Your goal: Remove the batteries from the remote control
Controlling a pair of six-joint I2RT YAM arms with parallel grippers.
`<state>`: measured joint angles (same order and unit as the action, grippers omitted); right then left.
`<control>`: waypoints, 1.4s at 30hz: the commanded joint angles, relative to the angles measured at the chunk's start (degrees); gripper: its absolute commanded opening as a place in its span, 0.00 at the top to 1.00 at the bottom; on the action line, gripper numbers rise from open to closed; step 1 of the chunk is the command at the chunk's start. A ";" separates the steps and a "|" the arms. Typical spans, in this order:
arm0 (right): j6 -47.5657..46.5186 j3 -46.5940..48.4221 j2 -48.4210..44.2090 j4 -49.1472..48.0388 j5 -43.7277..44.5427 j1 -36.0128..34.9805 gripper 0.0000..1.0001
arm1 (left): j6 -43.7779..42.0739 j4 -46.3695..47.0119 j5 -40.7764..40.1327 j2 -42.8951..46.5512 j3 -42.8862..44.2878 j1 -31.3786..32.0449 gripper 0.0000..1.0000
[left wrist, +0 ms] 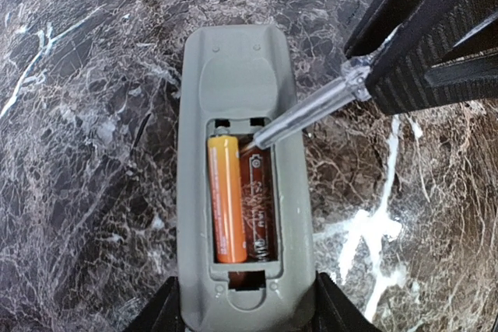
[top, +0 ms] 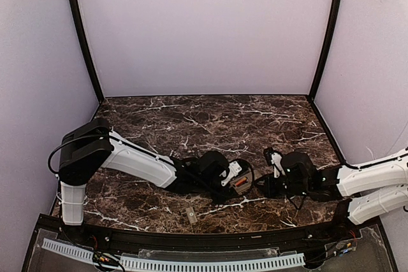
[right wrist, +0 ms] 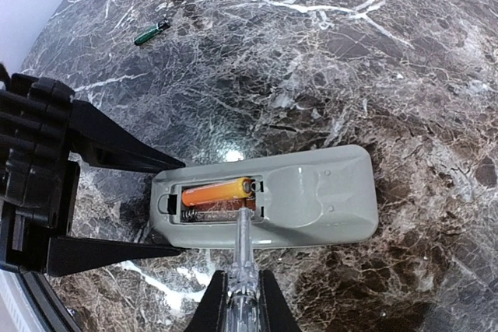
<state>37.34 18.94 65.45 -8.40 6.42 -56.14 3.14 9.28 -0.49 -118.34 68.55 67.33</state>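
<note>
The remote control [left wrist: 245, 75] lies grey back up with its battery bay open; it also shows in the right wrist view [right wrist: 327, 192]. One orange battery [left wrist: 226, 196] sits in the left slot. The slot beside it [left wrist: 258, 200] shows only a spring and bare brown floor. My left gripper [left wrist: 245, 312] is shut on the remote's end, a finger on each long side. My right gripper [right wrist: 243, 305] is shut on a thin clear tool [right wrist: 243, 239] whose tip rests at the bay's edge beside the orange battery [right wrist: 218, 190]. A small dark battery [right wrist: 152, 33] lies apart on the table.
A small flat grey cover piece [top: 190, 215] lies on the marble table [top: 191, 119] near its front edge, in front of the left arm. Both grippers meet at the table's middle front, the left one [top: 237, 181] facing the right one [top: 266, 184]. Walls enclose the sides and back.
</note>
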 commanded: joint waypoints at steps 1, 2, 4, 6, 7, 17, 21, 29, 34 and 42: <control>-4.66 3.34 2.64 -6.19 -4.67 -2.57 1.00 | -2.21 0.16 7.68 -5.40 1.45 1.24 1.00; -4.74 3.46 2.65 -6.82 -5.03 -2.71 1.00 | -2.18 0.14 7.65 -5.40 1.47 1.19 1.00; -4.62 3.32 2.79 -8.65 -6.00 -3.04 1.00 | -2.17 0.06 7.67 -5.47 1.54 1.22 1.00; -4.15 3.19 3.27 -10.50 -6.19 -3.46 1.00 | -2.10 0.04 7.88 -5.49 1.65 1.22 1.00; -3.94 3.13 3.76 -11.61 -6.20 -3.99 1.00 | -2.09 0.04 8.01 -5.58 1.66 1.22 1.00; -3.62 5.73 7.76 -17.50 -8.82 -8.48 1.00 | -1.82 -0.13 9.40 -5.68 2.15 1.15 1.00; -4.33 7.69 9.79 -17.70 -9.01 -10.21 1.00 | -1.74 -0.31 9.42 -5.76 2.28 1.14 1.00; -10.99 12.27 12.32 -14.31 -4.74 -14.35 1.00 | -1.94 -0.69 11.73 -6.06 2.77 1.14 1.00; -17.15 17.04 12.79 -5.90 2.30 -18.07 1.00 | -2.44 -3.31 13.03 -6.18 3.83 1.09 1.00; -19.04 18.41 10.84 0.00 5.89 -19.14 1.00 | -1.90 -5.65 13.48 -6.11 5.25 0.93 1.00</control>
<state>20.16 33.54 77.67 3.22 25.36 -71.85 1.74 3.29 1.63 -119.57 72.95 65.89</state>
